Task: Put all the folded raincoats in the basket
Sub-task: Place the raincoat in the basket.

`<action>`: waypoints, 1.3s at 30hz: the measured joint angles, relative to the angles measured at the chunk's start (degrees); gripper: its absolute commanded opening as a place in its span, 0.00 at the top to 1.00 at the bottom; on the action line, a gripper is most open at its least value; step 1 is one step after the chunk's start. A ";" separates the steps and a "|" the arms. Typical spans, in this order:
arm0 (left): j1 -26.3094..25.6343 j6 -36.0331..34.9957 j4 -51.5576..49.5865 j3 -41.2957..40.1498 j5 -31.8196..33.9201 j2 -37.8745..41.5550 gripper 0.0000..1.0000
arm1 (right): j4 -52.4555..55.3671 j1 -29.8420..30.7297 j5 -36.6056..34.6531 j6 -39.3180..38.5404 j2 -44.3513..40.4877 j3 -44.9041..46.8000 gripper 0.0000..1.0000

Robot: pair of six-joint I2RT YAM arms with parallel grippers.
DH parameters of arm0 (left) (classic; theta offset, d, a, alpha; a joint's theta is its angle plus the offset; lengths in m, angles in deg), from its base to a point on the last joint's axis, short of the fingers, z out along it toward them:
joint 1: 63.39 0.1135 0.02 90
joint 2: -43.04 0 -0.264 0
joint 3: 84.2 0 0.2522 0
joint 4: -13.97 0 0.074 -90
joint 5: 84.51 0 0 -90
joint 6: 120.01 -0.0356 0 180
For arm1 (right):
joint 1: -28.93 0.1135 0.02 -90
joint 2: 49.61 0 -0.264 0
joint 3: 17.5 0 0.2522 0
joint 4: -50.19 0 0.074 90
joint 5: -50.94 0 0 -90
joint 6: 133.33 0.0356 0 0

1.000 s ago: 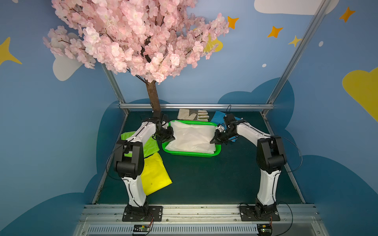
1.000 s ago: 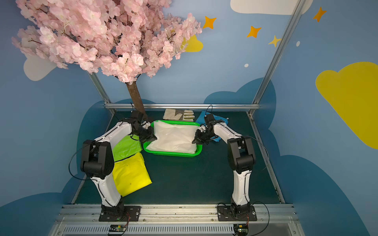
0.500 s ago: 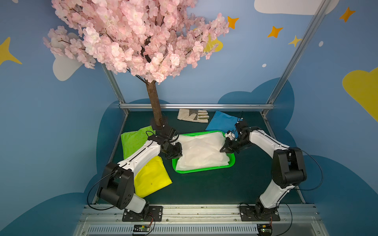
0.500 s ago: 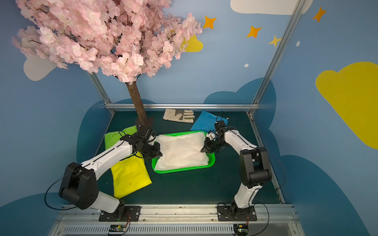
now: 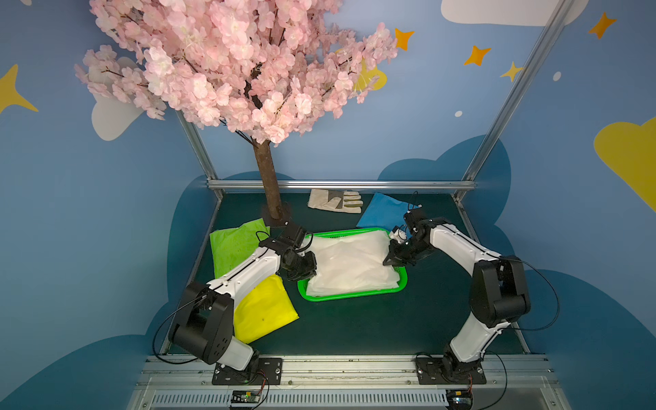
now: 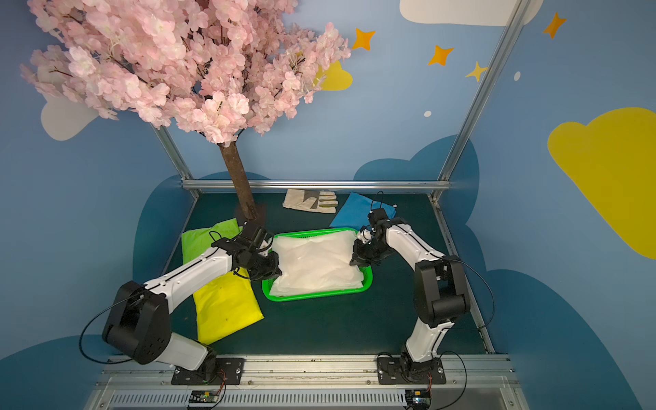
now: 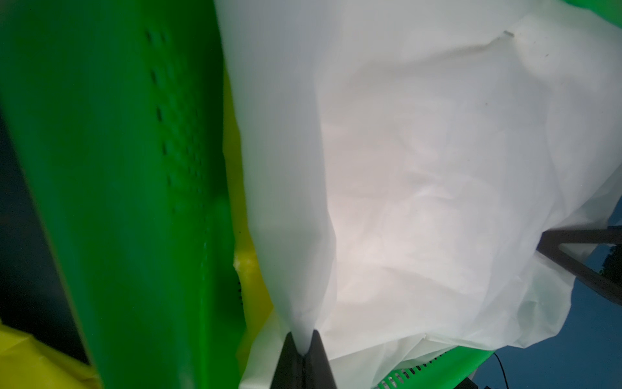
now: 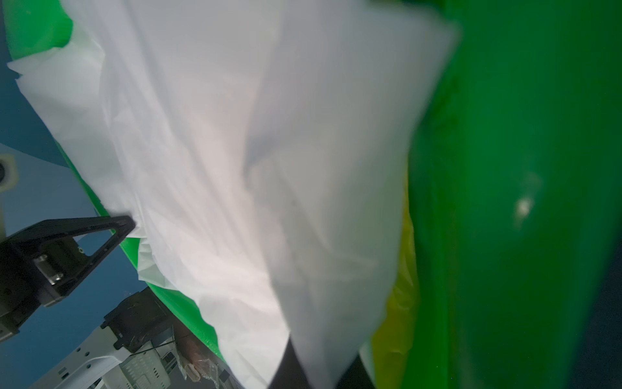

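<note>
The folded raincoat (image 5: 351, 264) (image 6: 316, 264) is white and translucent and lies in the green basket (image 5: 351, 296) (image 6: 319, 294) in both top views. My left gripper (image 5: 309, 271) (image 6: 277, 271) is shut on its left end. My right gripper (image 5: 388, 262) (image 6: 353, 262) is shut on its right end. In the left wrist view the left gripper (image 7: 304, 347) pinches a pulled-up fold of the raincoat (image 7: 437, 168), with the basket (image 7: 134, 202) wall beside it. In the right wrist view the right gripper (image 8: 319, 370) pinches the raincoat (image 8: 235, 168) next to the basket (image 8: 521, 168).
A yellow folded raincoat (image 5: 262, 312) and a lime-green one (image 5: 236, 248) lie left of the basket, partly under my left arm. A blue one (image 5: 381, 213) and a work glove (image 5: 335, 201) lie behind it. The tree trunk (image 5: 269, 191) stands at the back left.
Over the last second both arms drew forward with the white raincoat, and the basket came forward and turned with it, uncovering the glove and blue raincoat. Little has moved in the last half second.
</note>
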State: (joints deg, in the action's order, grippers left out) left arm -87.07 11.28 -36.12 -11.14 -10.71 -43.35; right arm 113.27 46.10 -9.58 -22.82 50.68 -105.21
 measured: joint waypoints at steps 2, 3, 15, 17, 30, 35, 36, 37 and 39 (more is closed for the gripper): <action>-0.07 0.26 -0.07 -0.17 0.15 0.04 0.82 | 0.11 0.26 -0.57 0.00 0.15 -0.02 1.00; -0.07 0.28 -0.24 -0.35 0.31 0.13 0.77 | 0.15 0.44 -0.92 0.00 0.15 -0.02 0.96; -0.04 -0.48 -8.35 2.36 3.63 7.06 0.52 | 4.70 0.94 -7.56 -0.02 -1.33 -4.74 0.53; 0.02 -0.85 -9.42 4.09 4.07 8.83 0.59 | 5.66 0.59 -9.20 -0.07 -3.23 -5.86 0.58; -0.37 -3.93 -2.62 15.02 -4.52 -4.28 0.97 | 5.31 2.32 -5.03 1.75 6.51 -22.56 1.00; -0.33 -4.92 -2.71 12.28 -2.84 -8.02 0.97 | 5.01 2.95 -8.96 3.13 14.38 -23.39 1.00; -0.31 -5.05 -2.78 11.02 -2.36 -8.00 0.97 | 4.96 3.08 -9.77 3.28 15.37 -23.39 1.00; -0.24 -5.09 -2.82 9.84 -1.88 -8.00 0.97 | 4.90 3.28 -10.75 3.50 16.17 -23.39 1.00; -0.17 -5.18 -2.82 7.56 -1.03 -7.96 0.97 | 4.90 3.52 -12.39 3.67 17.20 -23.58 1.00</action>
State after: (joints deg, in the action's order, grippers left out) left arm -87.24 6.10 -38.94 -3.57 -11.74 -51.30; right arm 118.16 49.62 -21.98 -19.14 67.89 -128.79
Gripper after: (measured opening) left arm 0.049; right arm 0.041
